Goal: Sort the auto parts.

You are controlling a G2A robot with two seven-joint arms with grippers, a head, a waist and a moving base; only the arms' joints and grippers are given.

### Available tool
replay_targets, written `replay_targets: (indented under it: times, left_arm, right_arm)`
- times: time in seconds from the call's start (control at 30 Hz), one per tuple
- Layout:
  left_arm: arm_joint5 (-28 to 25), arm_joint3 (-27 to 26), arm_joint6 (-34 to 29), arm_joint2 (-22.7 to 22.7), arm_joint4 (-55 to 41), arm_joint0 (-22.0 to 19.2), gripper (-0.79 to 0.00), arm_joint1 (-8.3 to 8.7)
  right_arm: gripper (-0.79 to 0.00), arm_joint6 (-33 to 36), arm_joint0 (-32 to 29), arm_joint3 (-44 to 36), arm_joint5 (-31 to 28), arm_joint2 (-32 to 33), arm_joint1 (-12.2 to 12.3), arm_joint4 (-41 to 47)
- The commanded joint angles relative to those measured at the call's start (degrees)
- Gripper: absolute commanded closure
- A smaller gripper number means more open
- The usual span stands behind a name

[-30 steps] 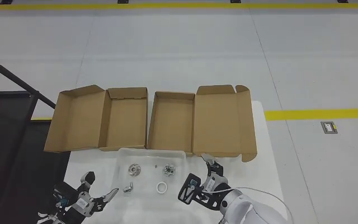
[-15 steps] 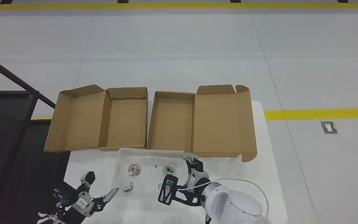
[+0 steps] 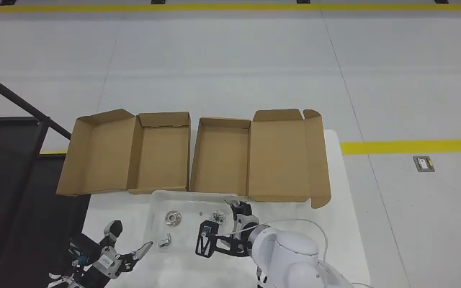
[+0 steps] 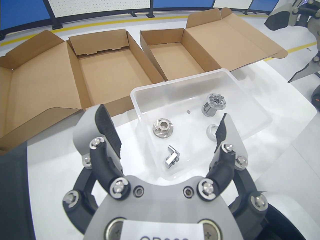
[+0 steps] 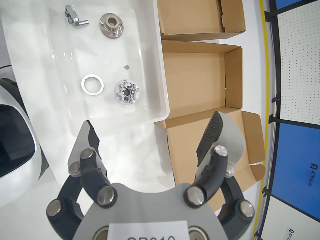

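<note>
**Q:** How do the two tools stand?
**A:** Right gripper (image 5: pixel 153 126): jaws spread wide, ribbed black pads (image 5: pixel 210 136) holding nothing. It hangs above the right end of the clear plastic tray (image 5: pixel 160 76) and touches no part. Left gripper (image 4: pixel 162 116): likewise spread and empty, over the white table (image 3: pixel 338 216) at the tray's left side, apart from the tray.

**Q:** Any writing?
**A:** A white label (image 5: pixel 147 231) sits on each gripper's base plate, its print cut off at the edge.

**Q:** And the auto parts?
**A:** Four bright metal pieces lie apart on the tray floor:
- a flat ring (image 5: pixel 92 84)
- just beside it, a round toothed hub (image 5: pixel 127 92)
- a flanged disc (image 5: pixel 111 26) with a centre bore
- a small L-shaped bracket (image 5: pixel 75 19)

Behind the tray stand two open brown cardboard boxes, the left box (image 3: pixel 162 151) and the right box (image 3: pixel 220 158), side by side.
</note>
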Motion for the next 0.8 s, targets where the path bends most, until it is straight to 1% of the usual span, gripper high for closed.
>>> replay_targets:
  times: [0.0, 0.23, 0.4, 0.77]
  left_arm:
    - [0.00, 0.00, 0.00, 0.00, 0.00, 0.00, -0.785, 0.00]
    - [0.00, 0.00, 0.00, 0.00, 0.00, 0.00, -0.785, 0.00]
    - [0.00, 0.00, 0.00, 0.00, 0.00, 0.00, -0.785, 0.00]
    - [0.00, 0.00, 0.00, 0.00, 0.00, 0.00, -0.785, 0.00]
  right_arm:
    - [-0.785, -2.04, 0.50, 2.17, -1.20, -0.25, -0.11, 0.36]
    - [-0.785, -11.07, 8.40, 11.27, -4.66, -2.88, -2.07, 3.50]
    - [-0.785, -22.70, 10.06, 14.97, -4.95, -2.96, -2.59, 2.69]
    - [-0.785, -23.13, 10.06, 15.38, -4.82, -2.76, -2.59, 2.90]
